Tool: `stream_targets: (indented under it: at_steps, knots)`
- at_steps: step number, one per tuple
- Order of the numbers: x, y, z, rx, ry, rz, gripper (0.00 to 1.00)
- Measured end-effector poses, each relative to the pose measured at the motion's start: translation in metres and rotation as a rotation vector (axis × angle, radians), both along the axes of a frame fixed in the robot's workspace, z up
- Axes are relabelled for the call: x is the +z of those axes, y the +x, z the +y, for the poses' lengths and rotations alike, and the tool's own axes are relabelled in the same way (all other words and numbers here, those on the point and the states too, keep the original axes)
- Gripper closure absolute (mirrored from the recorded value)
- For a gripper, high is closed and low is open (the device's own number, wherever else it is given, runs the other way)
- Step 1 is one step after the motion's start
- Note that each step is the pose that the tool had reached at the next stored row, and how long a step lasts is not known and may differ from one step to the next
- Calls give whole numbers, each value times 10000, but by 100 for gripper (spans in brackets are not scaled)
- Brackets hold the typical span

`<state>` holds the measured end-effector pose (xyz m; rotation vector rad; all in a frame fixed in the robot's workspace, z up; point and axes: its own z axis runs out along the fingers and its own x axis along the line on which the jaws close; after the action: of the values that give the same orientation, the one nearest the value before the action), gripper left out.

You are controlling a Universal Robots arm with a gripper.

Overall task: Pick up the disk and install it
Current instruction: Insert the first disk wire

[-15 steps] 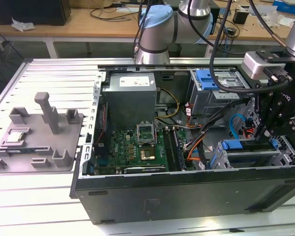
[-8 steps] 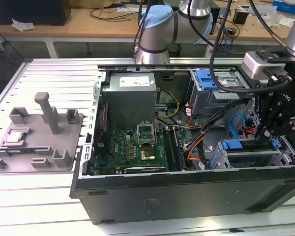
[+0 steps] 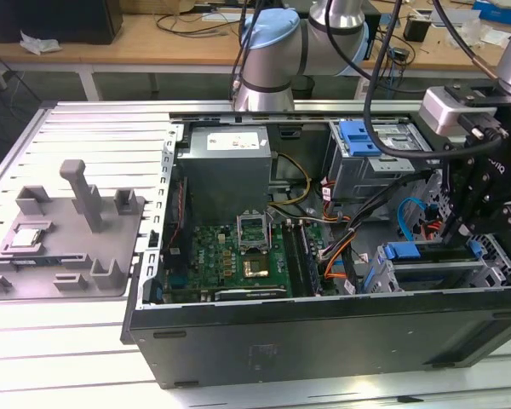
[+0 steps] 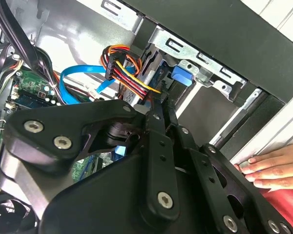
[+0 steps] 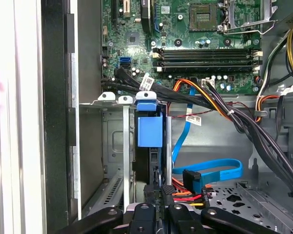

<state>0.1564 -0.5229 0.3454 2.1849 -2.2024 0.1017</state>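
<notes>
The disk stands on edge in a slot of the metal drive cage (image 5: 112,146), with its blue carrier tab (image 5: 150,127) at the cage's open end. In the exterior view the blue-framed disk (image 3: 404,254) sits in the cage at the case's front right corner. My gripper (image 5: 160,191) is at the disk's back end, fingers nearly closed on something thin. In the second wrist view the thin fingertips (image 4: 161,105) point at the blue tab (image 4: 181,78). The exterior view has the gripper (image 3: 454,228) on the disk.
Orange, yellow and black power cables (image 5: 210,100) and a blue data cable (image 5: 210,170) run close beside the cage. A second blue-framed bay (image 3: 364,139) sits at the case's back right. A person's hand (image 4: 263,168) rests on the table beside the case. A grey fixture (image 3: 68,226) lies outside the case.
</notes>
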Motion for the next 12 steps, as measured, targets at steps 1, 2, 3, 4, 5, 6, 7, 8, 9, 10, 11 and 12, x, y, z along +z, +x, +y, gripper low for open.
stream_targets:
  at_steps: [1,2,3,4,5,6,7,8,9,10,11,12]
  knots:
    - [2,0,6,0,-8,0,84]
    - [2,0,13,0,-8,1,84]
    - [1,0,15,0,-7,1,84]
    - [1,0,15,-3,-8,0,84]
    - [1,0,15,-8,-8,0,84]
    - [0,0,15,-12,-8,0,84]
    - [-1,0,15,-14,-7,0,84]
    - [-3,0,14,-31,-7,0,84]
    - [-4,0,14,-74,-8,0,84]
    - [-4,1,14,-126,-8,0,84]
    - [-4,1,14,-160,-7,0,84]
    - [-5,1,14,-161,-7,1,84]
